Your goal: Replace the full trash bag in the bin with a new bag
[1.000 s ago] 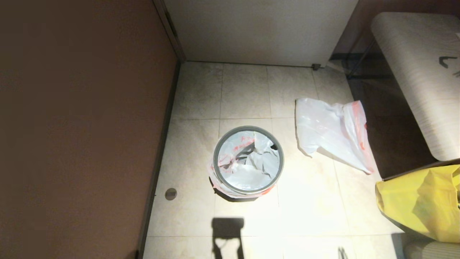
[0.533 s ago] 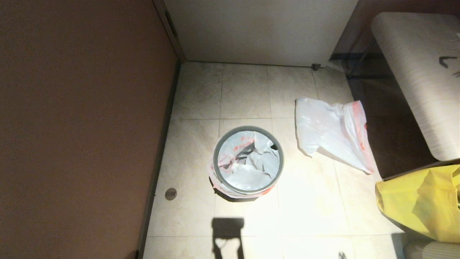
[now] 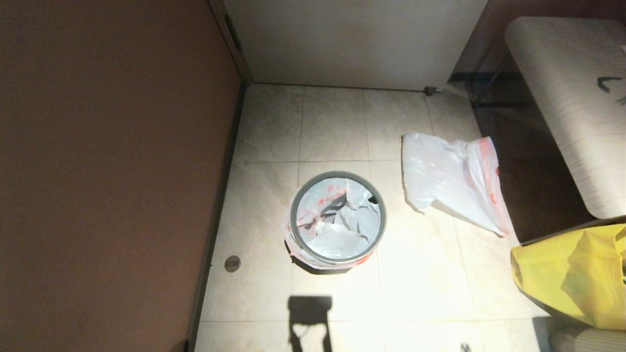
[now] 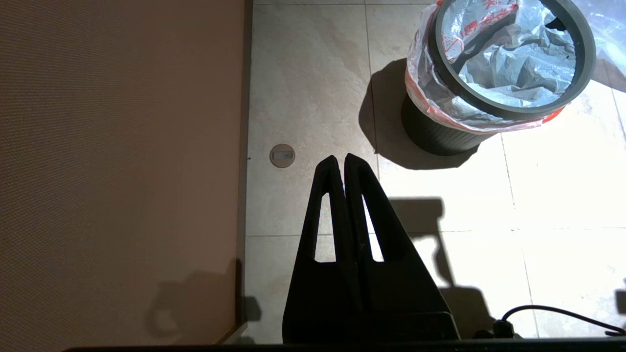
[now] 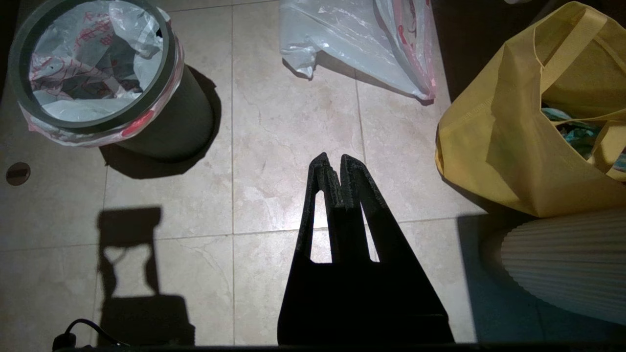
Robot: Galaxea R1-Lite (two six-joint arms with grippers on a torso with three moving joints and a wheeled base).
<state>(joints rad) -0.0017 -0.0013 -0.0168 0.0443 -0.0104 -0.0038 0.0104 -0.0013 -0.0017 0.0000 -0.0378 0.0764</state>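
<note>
Right tool (image 5: 334, 160) withdrawn slightly, bin (image 3: 338, 216), bags unmoved

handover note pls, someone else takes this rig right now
Left gripper: shut, empty, above the floor near the wall.
Right gripper: shut, empty, above bare tiles.
The bin holds the full trash bag, its mouth folded out under the grey hoop.
The new bag lies on the floor to the bin's right.
Done: nothing yet.
Left: pull out the full bag, fit the new one.
</note>
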